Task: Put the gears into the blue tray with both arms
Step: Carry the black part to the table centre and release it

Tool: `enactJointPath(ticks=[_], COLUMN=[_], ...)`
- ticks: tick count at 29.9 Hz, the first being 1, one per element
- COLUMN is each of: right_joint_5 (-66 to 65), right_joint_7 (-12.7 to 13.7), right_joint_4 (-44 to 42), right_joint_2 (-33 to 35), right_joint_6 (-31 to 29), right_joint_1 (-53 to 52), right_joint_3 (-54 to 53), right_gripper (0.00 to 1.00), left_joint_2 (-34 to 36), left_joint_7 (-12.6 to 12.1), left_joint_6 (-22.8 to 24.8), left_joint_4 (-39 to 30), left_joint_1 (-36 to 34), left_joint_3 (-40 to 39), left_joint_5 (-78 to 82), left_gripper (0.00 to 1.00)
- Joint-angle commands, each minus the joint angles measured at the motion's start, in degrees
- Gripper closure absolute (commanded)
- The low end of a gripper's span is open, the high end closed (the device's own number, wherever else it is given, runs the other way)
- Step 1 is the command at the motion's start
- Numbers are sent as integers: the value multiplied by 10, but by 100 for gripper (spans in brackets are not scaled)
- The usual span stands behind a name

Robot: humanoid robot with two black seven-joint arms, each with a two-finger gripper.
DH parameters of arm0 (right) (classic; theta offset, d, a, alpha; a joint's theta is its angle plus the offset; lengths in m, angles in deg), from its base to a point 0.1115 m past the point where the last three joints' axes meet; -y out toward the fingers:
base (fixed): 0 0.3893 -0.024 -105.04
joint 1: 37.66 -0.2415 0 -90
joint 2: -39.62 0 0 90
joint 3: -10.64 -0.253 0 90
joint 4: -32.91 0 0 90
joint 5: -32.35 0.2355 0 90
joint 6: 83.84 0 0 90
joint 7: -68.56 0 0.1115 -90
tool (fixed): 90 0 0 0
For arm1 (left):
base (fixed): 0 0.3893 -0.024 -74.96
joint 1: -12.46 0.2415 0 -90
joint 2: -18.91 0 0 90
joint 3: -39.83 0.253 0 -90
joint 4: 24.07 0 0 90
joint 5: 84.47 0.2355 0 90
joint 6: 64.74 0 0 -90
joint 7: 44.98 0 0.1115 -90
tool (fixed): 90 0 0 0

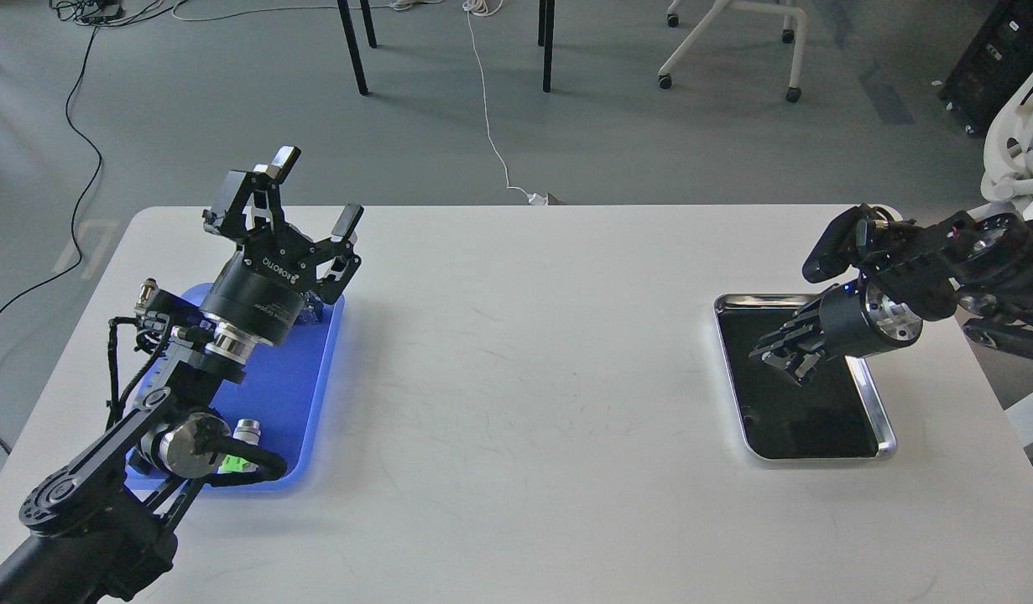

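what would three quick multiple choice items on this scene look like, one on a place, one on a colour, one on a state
1. Where is the blue tray?
A. table's left side
B. table's right side
C. on the floor

2. What colour is the bottom of the silver-rimmed tray?
A. white
B. black
C. green

3. How is the left gripper?
A. shut on a gear
B. resting flat on the table
C. open, raised, holding nothing

Key: 1 A, it lies under the left arm. 2 B, dark inside a shiny rim. 3 C, its fingers stand apart in the air.
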State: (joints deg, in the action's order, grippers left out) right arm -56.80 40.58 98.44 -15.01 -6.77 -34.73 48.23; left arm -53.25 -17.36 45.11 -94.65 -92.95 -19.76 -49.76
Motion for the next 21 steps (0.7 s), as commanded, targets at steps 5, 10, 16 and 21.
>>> enactJointPath(ticks=[5, 10, 16, 21], right_joint_5=[103, 153, 169, 178], right_joint_7=[0, 0, 0, 0], right_joint_4=[-15, -63, -110, -128], right_joint_2=[-123, -204, -279, -307], right_joint_6=[0, 11, 55, 77], right_joint_1=[-29, 0, 42, 61], right_joint_3=[4, 12, 29, 50], right_gripper=[84, 84, 84, 84], left_joint_2=[3, 4, 4, 4], left_joint_7=[0, 0, 0, 0], left_joint_6=[-1, -3, -3, -3], left_joint_4=[-4, -11, -11, -11], left_joint_1=[-1, 0, 0, 0], left_joint_3=[0, -1, 0, -1], left_joint_5=[0, 0, 0, 1], left_gripper=[2, 2, 2, 2])
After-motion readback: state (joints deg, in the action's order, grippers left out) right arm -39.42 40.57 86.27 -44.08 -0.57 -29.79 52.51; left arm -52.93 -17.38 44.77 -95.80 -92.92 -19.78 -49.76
